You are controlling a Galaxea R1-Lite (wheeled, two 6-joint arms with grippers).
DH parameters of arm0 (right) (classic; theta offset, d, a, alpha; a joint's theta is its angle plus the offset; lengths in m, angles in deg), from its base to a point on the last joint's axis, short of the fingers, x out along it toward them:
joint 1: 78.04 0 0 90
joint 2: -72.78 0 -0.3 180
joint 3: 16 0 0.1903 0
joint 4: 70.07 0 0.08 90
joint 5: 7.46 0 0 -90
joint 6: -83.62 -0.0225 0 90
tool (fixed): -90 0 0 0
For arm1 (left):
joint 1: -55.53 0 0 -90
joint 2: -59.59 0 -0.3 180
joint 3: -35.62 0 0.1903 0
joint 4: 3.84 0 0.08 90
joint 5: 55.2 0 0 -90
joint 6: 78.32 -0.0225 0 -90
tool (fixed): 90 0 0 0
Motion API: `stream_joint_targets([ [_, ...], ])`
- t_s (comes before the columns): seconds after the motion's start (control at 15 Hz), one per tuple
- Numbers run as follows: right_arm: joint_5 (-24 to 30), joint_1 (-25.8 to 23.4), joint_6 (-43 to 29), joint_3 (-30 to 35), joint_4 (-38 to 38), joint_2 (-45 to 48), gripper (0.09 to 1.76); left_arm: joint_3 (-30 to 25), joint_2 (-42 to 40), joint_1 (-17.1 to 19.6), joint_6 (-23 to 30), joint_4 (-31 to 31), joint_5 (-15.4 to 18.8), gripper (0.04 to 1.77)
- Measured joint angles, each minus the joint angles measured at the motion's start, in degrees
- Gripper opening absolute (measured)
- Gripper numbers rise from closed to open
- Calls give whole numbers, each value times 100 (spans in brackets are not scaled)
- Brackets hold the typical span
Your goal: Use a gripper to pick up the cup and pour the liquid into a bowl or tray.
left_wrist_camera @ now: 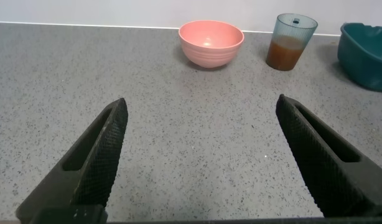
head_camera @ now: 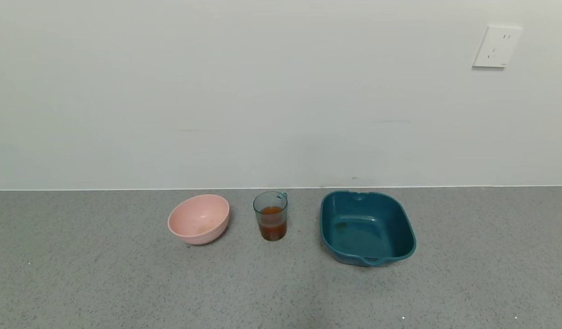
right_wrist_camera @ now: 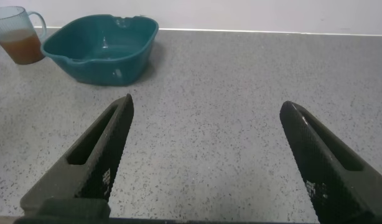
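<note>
The teal-tinted cup (head_camera: 270, 214) stands upright on the grey counter, about half full of orange-red liquid (head_camera: 272, 223), its handle at the back. The pale pink bowl (head_camera: 199, 218) sits just to its left, empty. Both also show in the left wrist view: the cup (left_wrist_camera: 292, 41) and the bowl (left_wrist_camera: 211, 42). Neither gripper shows in the head view. My left gripper (left_wrist_camera: 200, 109) is open over bare counter, well short of the bowl. My right gripper (right_wrist_camera: 206, 106) is open and empty over bare counter, with the cup (right_wrist_camera: 17, 34) far off.
A dark teal rectangular basin (head_camera: 366, 227) stands right of the cup, empty; it also shows in the right wrist view (right_wrist_camera: 104, 46). A white wall rises right behind the objects, with a socket (head_camera: 496, 46) at upper right. The grey counter (head_camera: 125, 283) spreads in front.
</note>
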Motion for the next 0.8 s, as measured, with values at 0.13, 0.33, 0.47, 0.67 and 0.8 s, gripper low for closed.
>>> stream_joint_targets([
  [0.13,-5,-5,-2,0,2,0,171,0,0,0,-16,5,0,172],
  [0.33,-5,0,0,0,0,0,171,0,0,0,-22,37,0,172],
  [0.47,-2,0,0,0,0,0,171,0,0,0,-62,37,0,172],
  [0.67,-5,-2,-2,0,2,0,171,184,0,0,-104,-39,135,172],
  [0.8,-2,-5,0,0,2,0,171,501,67,0,-110,-74,213,172],
])
